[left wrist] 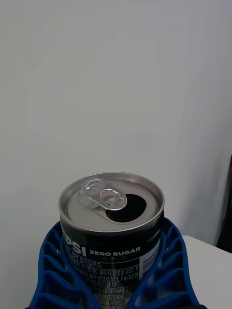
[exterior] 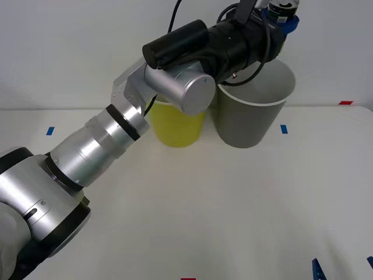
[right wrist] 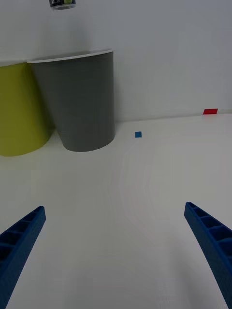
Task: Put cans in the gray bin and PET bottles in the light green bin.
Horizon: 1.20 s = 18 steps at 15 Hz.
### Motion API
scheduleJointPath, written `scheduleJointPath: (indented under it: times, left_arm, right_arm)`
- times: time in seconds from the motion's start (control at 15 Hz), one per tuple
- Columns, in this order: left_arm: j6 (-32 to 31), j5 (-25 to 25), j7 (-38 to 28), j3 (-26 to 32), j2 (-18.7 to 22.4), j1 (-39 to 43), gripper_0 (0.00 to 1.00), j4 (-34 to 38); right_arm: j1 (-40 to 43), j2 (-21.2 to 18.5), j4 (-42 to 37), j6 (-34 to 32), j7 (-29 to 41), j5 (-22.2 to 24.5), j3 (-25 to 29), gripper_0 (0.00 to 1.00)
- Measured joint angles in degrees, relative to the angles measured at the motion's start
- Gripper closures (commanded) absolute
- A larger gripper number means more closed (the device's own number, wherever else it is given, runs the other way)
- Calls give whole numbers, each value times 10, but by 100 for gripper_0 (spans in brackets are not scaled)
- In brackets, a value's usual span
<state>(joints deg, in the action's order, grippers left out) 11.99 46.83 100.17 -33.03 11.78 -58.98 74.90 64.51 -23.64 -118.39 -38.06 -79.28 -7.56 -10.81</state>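
My left gripper (exterior: pixel 281 13) is shut on a small dark can (left wrist: pixel 111 227) with a silver pull-tab top, its blue fingers (left wrist: pixel 53 270) wrapped around both sides. The arm reaches across and holds the can (exterior: pixel 283 6) high over the far rim of the gray bin (exterior: pixel 253 111). Seen from the right wrist, the can (right wrist: pixel 63 3) hangs above the gray bin (right wrist: pixel 82 106). The light green bin (exterior: pixel 175 125) stands just left of the gray one, partly behind my left arm. My right gripper (right wrist: pixel 116 256) is open and low over the table at the near right (exterior: pixel 344 269). PET bottles are out of view.
The two bins stand side by side at the back of the white table (exterior: pixel 233 204), close to a white wall. Small blue tape marks (exterior: pixel 284 129) and a red one (exterior: pixel 345 102) lie flat on the table.
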Motion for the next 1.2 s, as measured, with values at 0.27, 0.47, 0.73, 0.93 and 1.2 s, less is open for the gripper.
scheduleJointPath:
  times: [0.27, 0.47, 0.73, 0.93, 1.2]
  left_arm:
    - [0, 0, -1, 0, 0, 0, 30, 0]
    - [0, -4, -2, 0, 0, 0, 0, 0]
    - [0, -6, -2, 0, 0, -2, 0, 0]
    - [0, -6, -2, 0, 0, -4, 0, 0]
    - [-3, -2, -5, 0, 1, -4, 0, 0]
  right_arm:
    - [0, 0, 0, 0, 0, 0, 0, 0]
    - [0, 0, 0, 0, 0, 0, 0, 0]
    - [0, 0, 0, 0, 0, 0, 0, 0]
    - [0, 0, 0, 0, 0, 0, 0, 0]
    - [0, 0, 0, 0, 0, 0, 0, 0]
